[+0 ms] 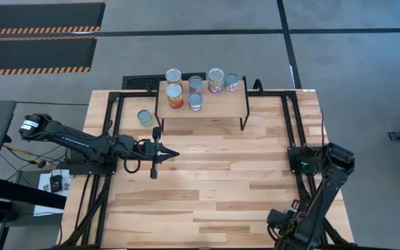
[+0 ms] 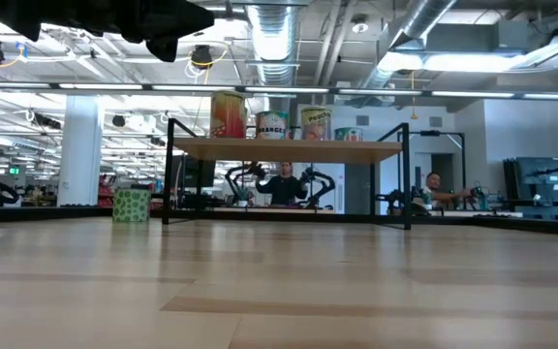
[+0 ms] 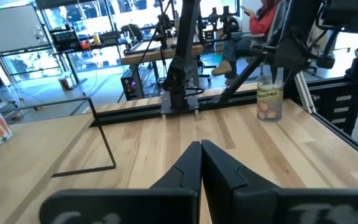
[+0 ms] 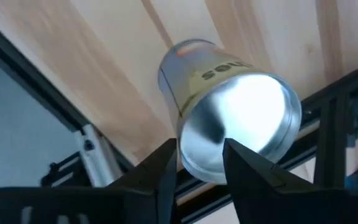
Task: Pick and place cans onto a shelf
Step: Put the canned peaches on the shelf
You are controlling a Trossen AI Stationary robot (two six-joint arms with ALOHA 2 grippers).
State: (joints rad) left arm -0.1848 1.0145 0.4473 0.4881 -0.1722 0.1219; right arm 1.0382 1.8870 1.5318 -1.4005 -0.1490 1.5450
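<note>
1. Six cans (image 1: 195,84) stand on the shelf (image 1: 217,106), upper centre of the high view.
2. One green can (image 1: 144,117) sits on the table (image 1: 214,187) left of it.
3. Left gripper (image 1: 174,153) hovers shut and empty, mid-left.
4. Right gripper (image 4: 199,163) at lower right: fingers part open at a can's top.

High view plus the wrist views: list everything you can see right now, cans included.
shelf cans: six, mixed labels, upright on the shelf top
green can: one, green, on the table left of the shelf
last can: one, yellowish label, upright near the table's right edge
shelf: one, light wood top with black legs, far side
table: one, light wood
people: two, beyond the table
left gripper: one, dark, shut, over the table before the shelf
right gripper: one, dark, open, at the last can's silver top
</note>
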